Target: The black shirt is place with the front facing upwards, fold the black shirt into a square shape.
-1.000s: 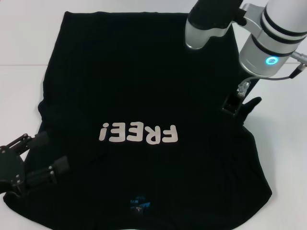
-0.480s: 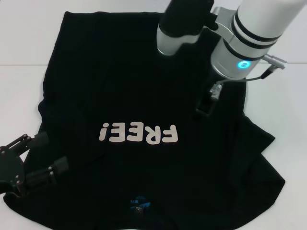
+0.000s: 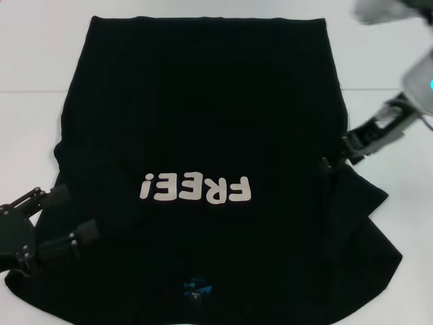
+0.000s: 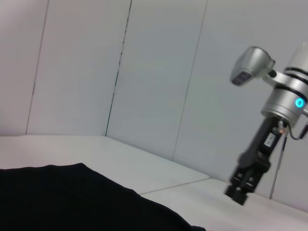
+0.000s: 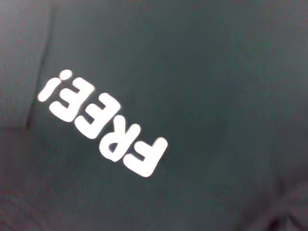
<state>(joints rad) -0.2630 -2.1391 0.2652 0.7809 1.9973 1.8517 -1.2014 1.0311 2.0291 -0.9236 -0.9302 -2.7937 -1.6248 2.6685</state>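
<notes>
A: Where does the black shirt point(image 3: 203, 122) lie?

B: It lies spread on the white table point(image 3: 34, 61), front up, with the pale "FREE!" lettering point(image 3: 196, 189) upside down in the head view and the blue neck label point(image 3: 197, 290) at the near edge. The right wrist view is filled by the same lettering point(image 5: 103, 122) on the dark cloth.

A: What differs from half a second ago?

B: The right arm has swung away. It was hanging over the far middle of the shirt; now only its lower part shows at the right edge of the head view, past the shirt's side. The right sleeve has not changed: a flap of cloth point(image 3: 342, 210) still lies folded inward over the body, near the end of the lettering.

A: And the right gripper point(image 3: 352, 150)?

B: It sits low at the shirt's right edge, just above that folded flap. Its tips merge with the black cloth, but they are spread; one cannot tell whether they are still moving. The left wrist view shows it farther off point(image 4: 239, 194), pointing down at the table, and gives no clearer answer on that.

A: The left gripper point(image 3: 64, 220)?

B: It has not moved. It rests over the shirt's near left corner, its two fingers point(image 3: 80, 236) set well apart with nothing between them.
</notes>
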